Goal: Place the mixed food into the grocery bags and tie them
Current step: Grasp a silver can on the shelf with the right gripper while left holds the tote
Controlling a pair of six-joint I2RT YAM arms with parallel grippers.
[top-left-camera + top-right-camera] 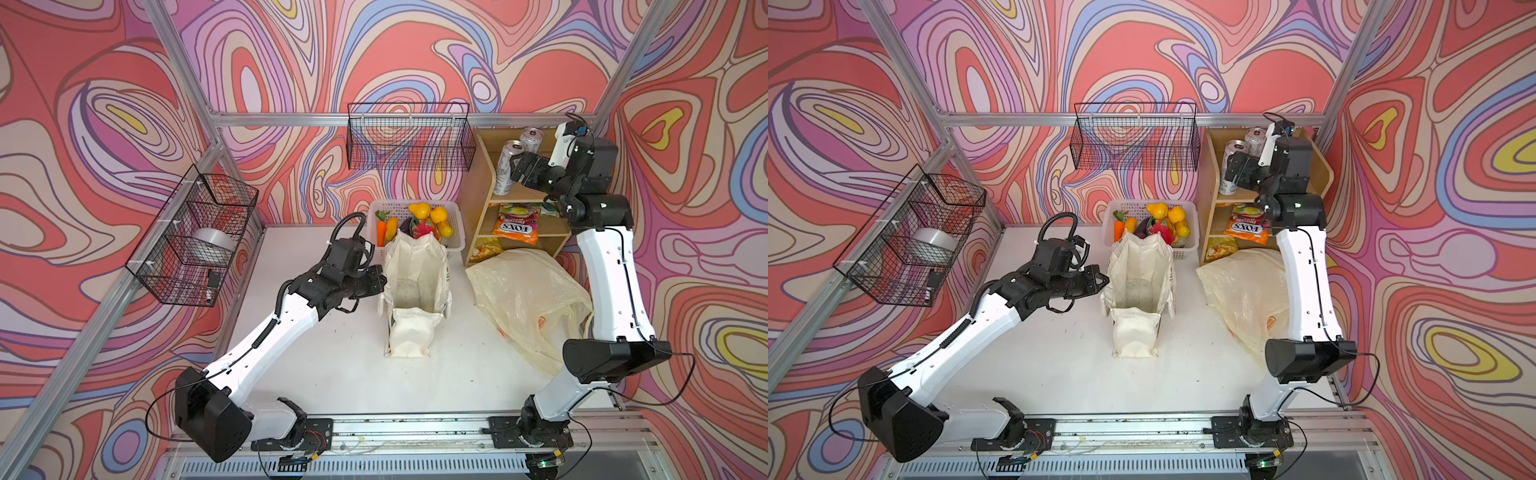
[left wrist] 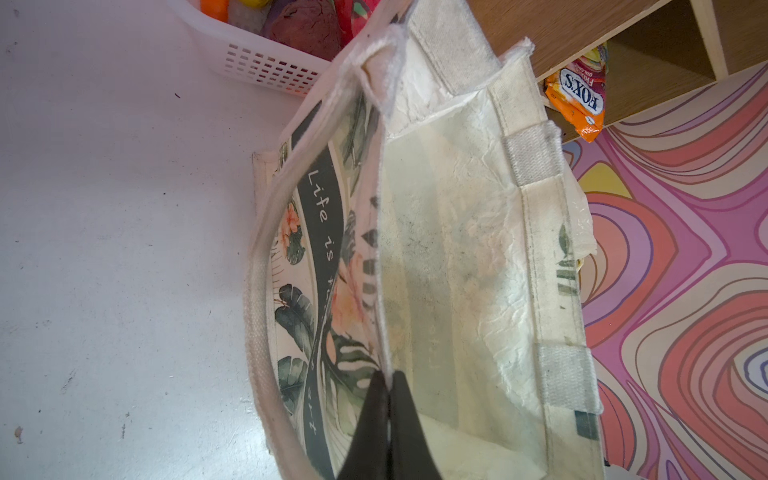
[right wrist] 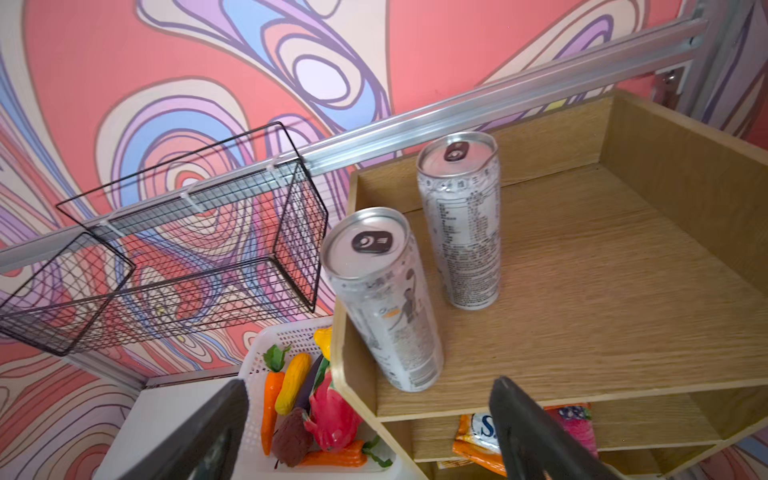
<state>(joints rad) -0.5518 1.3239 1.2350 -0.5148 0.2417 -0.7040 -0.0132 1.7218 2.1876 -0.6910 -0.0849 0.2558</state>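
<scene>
Clock: read in both top views, 12 toward the back wall.
Cream canvas tote with green leaf print and dark lettered band [image 1: 415, 286] [image 2: 457, 249]: stands upright with its mouth open in the middle of the white tabletop [image 1: 332, 353].
Left claw [image 2: 389, 376]: pressed together on the tote's rim at its 9 o'clock side, with 1 finger inside the wall and 1 outside.
Thin pale-yellow plastic carrier bag [image 1: 523, 299]: lies crumpled on the tabletop at 3 o'clock of the tote, apart from it.
White plastic lattice basket [image 1: 456, 237]: sits at 12 o'clock of the tote, just behind it, and holds the bright plastic toy fruits and vegetables [image 1: 420, 211].
Open wooden shelf unit [image 1: 478, 195]: stands at 3 o'clock of the basket, just beside it.
Tall silver drink cans: 2 on the top shelf. The near can [image 3: 382, 299] is at the shelf's 7 o'clock corner. The far can [image 3: 461, 232] is at 1 o'clock of it, apart.
Right claw [image 3: 370, 390]: spread wide, with 1 finger on each side of the near can. Neither touches it in the right wrist view.
Orange crinkly "FOX'S" snack packet [image 1: 515, 230]: lies on the middle shelf.
Yellow crinkly packet [image 1: 486, 248]: lies on the lowest shelf.
</scene>
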